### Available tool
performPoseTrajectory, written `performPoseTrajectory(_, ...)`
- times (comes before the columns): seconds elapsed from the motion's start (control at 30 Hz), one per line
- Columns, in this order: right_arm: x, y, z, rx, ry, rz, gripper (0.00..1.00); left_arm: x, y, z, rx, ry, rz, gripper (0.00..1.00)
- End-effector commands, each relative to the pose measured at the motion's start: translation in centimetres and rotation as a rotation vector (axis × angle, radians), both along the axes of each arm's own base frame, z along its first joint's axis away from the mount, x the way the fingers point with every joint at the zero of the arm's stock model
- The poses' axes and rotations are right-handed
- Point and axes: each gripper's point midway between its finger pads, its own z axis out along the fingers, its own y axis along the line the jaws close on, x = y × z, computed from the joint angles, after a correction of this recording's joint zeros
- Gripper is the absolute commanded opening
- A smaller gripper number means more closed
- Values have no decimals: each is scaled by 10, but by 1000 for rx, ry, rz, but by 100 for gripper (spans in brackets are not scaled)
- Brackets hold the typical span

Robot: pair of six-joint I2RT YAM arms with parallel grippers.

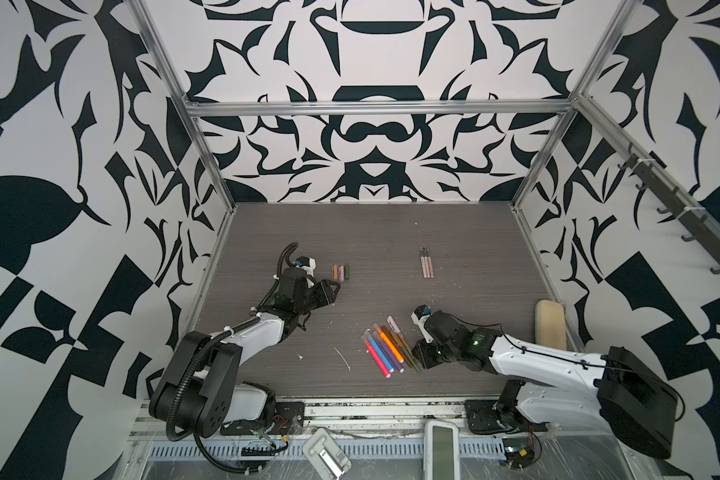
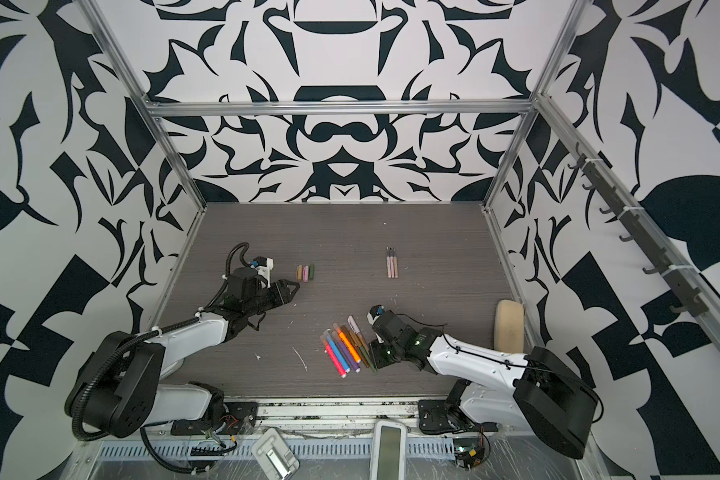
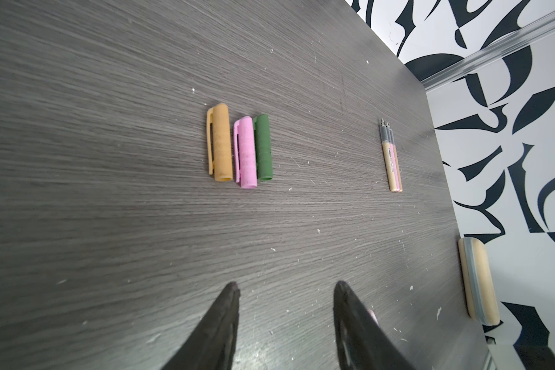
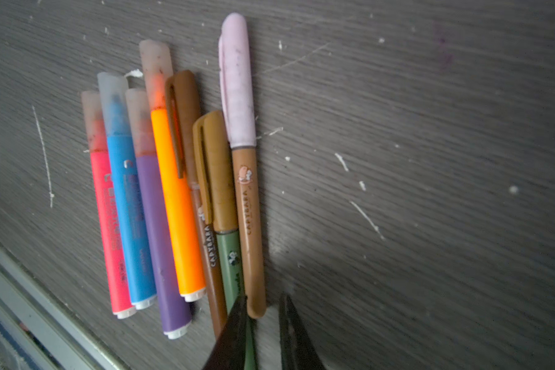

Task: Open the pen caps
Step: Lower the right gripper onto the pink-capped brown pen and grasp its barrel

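Note:
Three loose pen caps, tan (image 3: 221, 142), pink (image 3: 245, 152) and green (image 3: 263, 147), lie side by side at the table's left (image 1: 341, 272) (image 2: 305, 272). My left gripper (image 3: 287, 288) (image 1: 338, 286) (image 2: 297, 285) hovers just short of them, open and empty. Three uncapped pens (image 1: 426, 262) (image 3: 392, 160) lie further right. Several capped pens (image 1: 387, 347) (image 2: 346, 347) lie fanned out near the front. My right gripper (image 4: 262, 301) (image 1: 417, 365) stands at their lower ends, jaws narrowly apart around the tail of the brown pen (image 4: 247, 208) with the lilac cap (image 4: 237, 83); a gap shows beside it.
A beige oblong case (image 1: 550, 324) (image 3: 478, 282) stands against the right wall. Two white devices (image 1: 441, 444) (image 1: 325, 455) sit on the front rail. Metal frame posts border the table. White specks and scratches dot the dark wood surface.

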Motion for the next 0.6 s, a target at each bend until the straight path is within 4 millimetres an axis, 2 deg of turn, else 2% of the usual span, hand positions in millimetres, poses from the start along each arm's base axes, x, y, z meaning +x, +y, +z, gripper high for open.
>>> performPoseTrajectory(0.0,7,7,8,15,-26,-7,22,5,-1,4,-6,3,0,51)
performPoseTrajectory(0.27,8,8,1,-16,-9,-8,22,4,-1,3,-6,3,-1,51)
performPoseTrajectory(0.43,15,-7,-3,-93,-17,-77,22,4,-2,4,-7,2,-1,51)
performPoseTrajectory(0.57,17,-8,0,-109,-30,-76,21,4,-1,3,-7,3,-2,51)
